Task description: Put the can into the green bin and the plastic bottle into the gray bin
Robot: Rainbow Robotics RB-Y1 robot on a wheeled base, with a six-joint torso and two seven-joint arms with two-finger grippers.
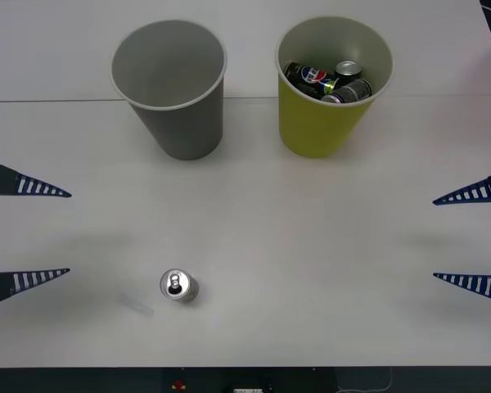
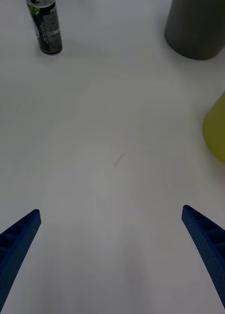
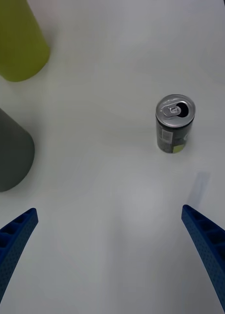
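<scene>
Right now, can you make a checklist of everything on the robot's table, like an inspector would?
Surface: white table, a seam running across it near the bins.
Can: standing upright near the front edge, opened top, on the robot's left side, apart from both grippers.
Green bin: upright at the back, several cans inside, one with a Pepsi logo.
Gray bin: upright beside the green bin, inside looks empty.
Plastic bottle: nothing seen.
Clutter: a faint smudge beside the can.
Left gripper: open, at the left edge, holding nothing.
Right gripper: open, at the right edge, holding nothing.
Cables: a thin white one below the front edge.
Surroundings: dark areas beyond the table, something red at the right edge.
</scene>
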